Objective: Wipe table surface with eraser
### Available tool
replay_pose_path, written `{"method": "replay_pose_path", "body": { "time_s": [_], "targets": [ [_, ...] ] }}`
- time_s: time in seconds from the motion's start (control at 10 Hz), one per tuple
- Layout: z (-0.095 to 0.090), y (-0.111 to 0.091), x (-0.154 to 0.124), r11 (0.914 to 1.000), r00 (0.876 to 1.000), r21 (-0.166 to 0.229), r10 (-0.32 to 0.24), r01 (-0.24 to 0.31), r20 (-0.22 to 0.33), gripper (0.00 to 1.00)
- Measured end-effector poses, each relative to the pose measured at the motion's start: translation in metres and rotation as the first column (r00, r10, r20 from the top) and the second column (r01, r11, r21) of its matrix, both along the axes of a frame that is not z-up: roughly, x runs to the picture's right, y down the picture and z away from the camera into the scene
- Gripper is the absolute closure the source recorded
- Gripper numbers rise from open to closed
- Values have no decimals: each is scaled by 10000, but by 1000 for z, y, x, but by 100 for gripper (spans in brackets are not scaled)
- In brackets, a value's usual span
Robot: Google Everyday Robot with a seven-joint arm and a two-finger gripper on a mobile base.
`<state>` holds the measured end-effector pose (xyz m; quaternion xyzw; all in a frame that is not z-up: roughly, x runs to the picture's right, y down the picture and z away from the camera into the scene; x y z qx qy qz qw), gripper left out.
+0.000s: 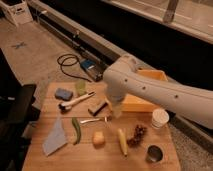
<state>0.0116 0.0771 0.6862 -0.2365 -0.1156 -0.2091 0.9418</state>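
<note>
The table surface (pixel 85 159) is a light wooden plank top filling the lower half of the camera view. The eraser (pixel 97 107), a small dark block, lies on it near the middle, just left of the yellow bin. My white arm reaches in from the right and bends down. My gripper (pixel 116 110) hangs just right of the eraser, close above the table at the bin's front left corner. I cannot tell whether it touches the eraser.
A yellow bin (pixel 146 103) stands at the back right. A blue sponge (pixel 63 93), white-handled brush (pixel 75 101), blue cloth (pixel 55 140), green pod (pixel 76 131), utensil (pixel 93 120), food pieces (pixel 122 141), white cup (pixel 160 119) and metal can (pixel 154 153) lie around. Cables are on the floor behind.
</note>
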Motion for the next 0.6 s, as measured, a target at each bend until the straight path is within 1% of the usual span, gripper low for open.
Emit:
{"method": "replay_pose_path", "body": {
  "time_s": [0.1, 0.2, 0.6],
  "targets": [
    [0, 2, -10, 9998, 9997, -56, -174, 175, 144, 20],
    [0, 3, -6, 9998, 9998, -70, -170, 171, 81, 20],
    [1, 3, -8, 9998, 9998, -66, -184, 185, 118, 20]
  ]
}}
